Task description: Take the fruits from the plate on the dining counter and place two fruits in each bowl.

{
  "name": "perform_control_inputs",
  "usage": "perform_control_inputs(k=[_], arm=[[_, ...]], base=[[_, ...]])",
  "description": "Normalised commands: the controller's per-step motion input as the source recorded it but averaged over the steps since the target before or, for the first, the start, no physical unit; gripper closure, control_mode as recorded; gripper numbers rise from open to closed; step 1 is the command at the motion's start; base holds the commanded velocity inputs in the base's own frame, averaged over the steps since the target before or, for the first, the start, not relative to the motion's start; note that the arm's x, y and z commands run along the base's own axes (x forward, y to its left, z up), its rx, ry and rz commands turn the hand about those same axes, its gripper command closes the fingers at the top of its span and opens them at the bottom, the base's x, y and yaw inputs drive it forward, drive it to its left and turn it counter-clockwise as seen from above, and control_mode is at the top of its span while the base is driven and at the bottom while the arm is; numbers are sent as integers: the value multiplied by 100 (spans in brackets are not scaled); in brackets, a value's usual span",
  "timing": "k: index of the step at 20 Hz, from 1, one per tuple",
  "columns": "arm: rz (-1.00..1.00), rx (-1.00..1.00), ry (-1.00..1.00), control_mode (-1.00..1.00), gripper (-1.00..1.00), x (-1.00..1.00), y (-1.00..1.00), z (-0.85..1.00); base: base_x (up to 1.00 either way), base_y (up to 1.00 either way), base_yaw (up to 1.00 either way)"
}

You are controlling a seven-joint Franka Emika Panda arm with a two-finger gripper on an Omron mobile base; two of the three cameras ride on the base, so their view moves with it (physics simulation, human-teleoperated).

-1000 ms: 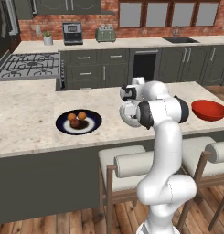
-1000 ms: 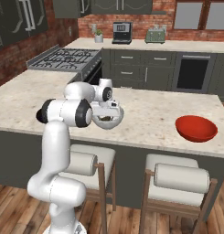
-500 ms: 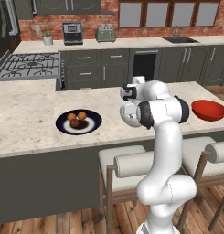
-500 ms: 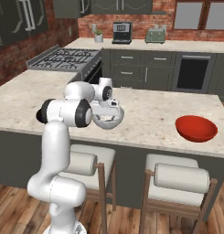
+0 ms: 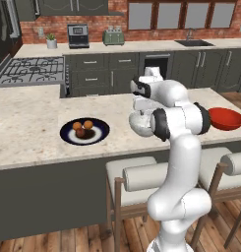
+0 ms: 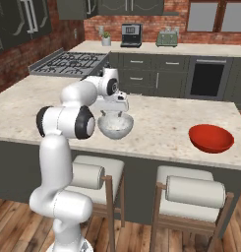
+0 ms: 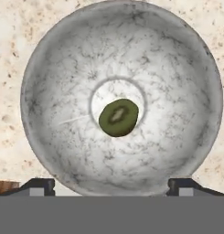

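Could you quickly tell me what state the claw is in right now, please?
Claw: open and empty, fingertips wide apart above the grey-white bowl, where the green fruit lies.

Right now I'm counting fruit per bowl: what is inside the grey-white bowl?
One green fruit lies at the bottom of the grey-white bowl, seen from the hand view with the open tool above it. In the base views the arm and the bowl's wall hide its inside.
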Motion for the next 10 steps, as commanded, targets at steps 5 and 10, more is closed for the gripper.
perform_control_inputs(k=[5,10], arm=[[0,0,-19,-100,-100,-51,43,64],[0,0,-10,-100,-100,-21,79,36]], base=[[0,0,0],[0,0,0]])
